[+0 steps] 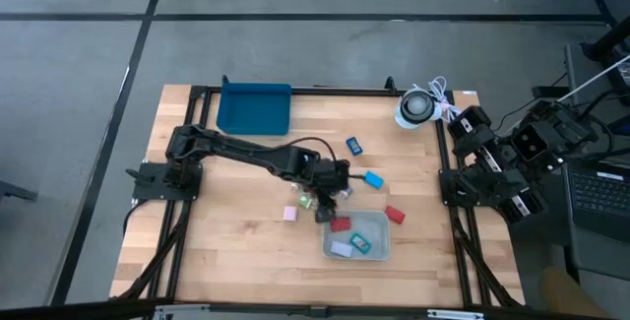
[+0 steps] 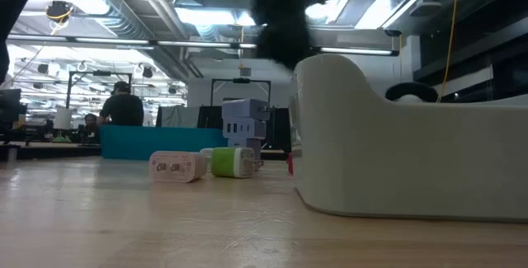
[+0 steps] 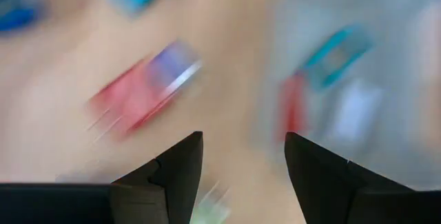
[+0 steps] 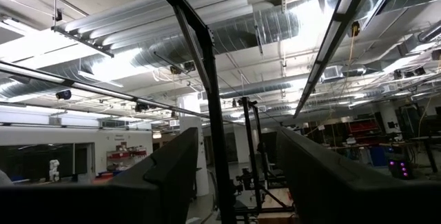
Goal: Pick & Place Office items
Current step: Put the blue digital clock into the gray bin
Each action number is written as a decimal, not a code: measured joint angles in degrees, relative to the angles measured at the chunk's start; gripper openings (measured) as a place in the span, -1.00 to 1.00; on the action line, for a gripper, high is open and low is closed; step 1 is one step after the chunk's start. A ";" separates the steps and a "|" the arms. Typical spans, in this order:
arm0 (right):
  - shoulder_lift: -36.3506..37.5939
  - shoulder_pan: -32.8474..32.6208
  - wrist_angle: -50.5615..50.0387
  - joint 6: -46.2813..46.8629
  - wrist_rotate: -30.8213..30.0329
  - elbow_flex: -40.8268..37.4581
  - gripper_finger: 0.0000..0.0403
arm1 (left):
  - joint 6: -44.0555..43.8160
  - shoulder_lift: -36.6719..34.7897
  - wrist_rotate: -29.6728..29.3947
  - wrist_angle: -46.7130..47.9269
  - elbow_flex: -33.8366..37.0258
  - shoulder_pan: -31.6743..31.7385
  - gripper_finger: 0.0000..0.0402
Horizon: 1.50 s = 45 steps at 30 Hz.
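The office items lie around mid-table. In the high view I see a blue piece (image 1: 354, 146), a light blue one (image 1: 373, 178), a red one (image 1: 395, 215), a pink one (image 1: 290, 214) and a green one (image 1: 307, 202). A pale bin (image 1: 379, 253) holds a red piece (image 1: 341, 224), a teal piece (image 1: 359, 244) and a white piece (image 1: 342, 249). My left gripper (image 1: 330, 202) hovers open beside the bin's far left corner. In its wrist view the left gripper (image 3: 244, 155) looks past a red piece (image 3: 141, 93), with green (image 3: 213, 203) below its fingers. My right gripper (image 4: 238, 176) is open, parked at the table's right edge.
A dark blue tray (image 1: 254, 108) sits at the far edge, left of centre. A white coiled cable (image 1: 418, 106) lies at the far right corner. The low view shows the bin's wall (image 2: 412, 161) close by, with a white piece (image 2: 176, 166) and a green piece (image 2: 233, 162) beyond. People show in the room behind.
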<state>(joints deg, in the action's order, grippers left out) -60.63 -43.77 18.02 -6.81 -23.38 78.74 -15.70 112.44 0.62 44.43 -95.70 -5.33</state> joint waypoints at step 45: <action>-10.98 25.52 -59.60 55.73 1.30 0.02 0.01 | -2.38 -62.95 -12.55 -33.43 53.53 -1.49 -0.01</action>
<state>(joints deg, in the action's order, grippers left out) -71.61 -18.25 -41.58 48.92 -22.08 78.76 -18.08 49.49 -11.93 11.00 -42.17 -6.82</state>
